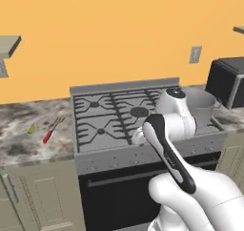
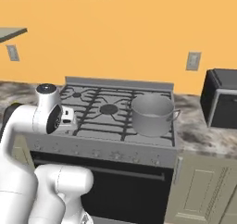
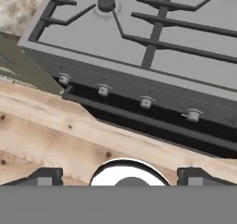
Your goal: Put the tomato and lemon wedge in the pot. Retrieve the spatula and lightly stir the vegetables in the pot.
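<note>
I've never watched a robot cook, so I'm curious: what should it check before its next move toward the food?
1. Hand open and empty: ok.
2. Pot upright on the stove, right front burner: ok.
3. Lemon wedge free on the left counter: ok.
4. Spatula lying beside the wedge, untouched: ok.
5. Tomato located: cannot tell.
6. Hand near the food: not ok; it points at the stove's front knobs.
</note>
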